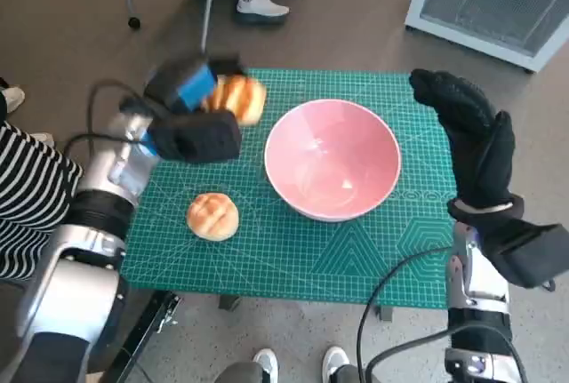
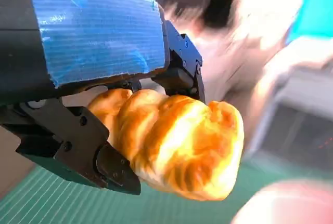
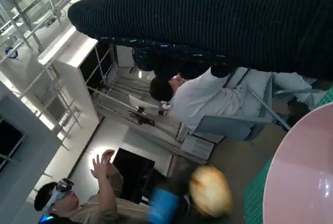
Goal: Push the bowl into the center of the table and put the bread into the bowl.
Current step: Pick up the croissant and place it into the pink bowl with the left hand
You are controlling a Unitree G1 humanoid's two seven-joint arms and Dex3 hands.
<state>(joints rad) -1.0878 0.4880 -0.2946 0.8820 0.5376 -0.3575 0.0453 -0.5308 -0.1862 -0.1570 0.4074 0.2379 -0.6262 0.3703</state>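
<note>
Currently: left hand [image 1: 191,121] holds a bread roll [image 1: 238,99] above the table's far left area; pink bowl [image 1: 332,159] sits near mid-table.

The bowl occupies the middle of the green cutting mat [image 1: 356,254], with open mat in front of it and to its right; the mat's far edge runs along the upper part of the head view. The bowl is smooth, glossy and round. The held roll is golden, ridged and shiny; in the left wrist view the black fingers [image 2: 112,167] close around the roll [image 2: 182,148] from both sides. A second roll [image 1: 212,216], round and scored, lies on the mat at lower left, apart from the bowl. The right hand [image 1: 476,139], in knitted glove, hovers over the mat's right edge holding nothing, fingers extended and close together.
</note>
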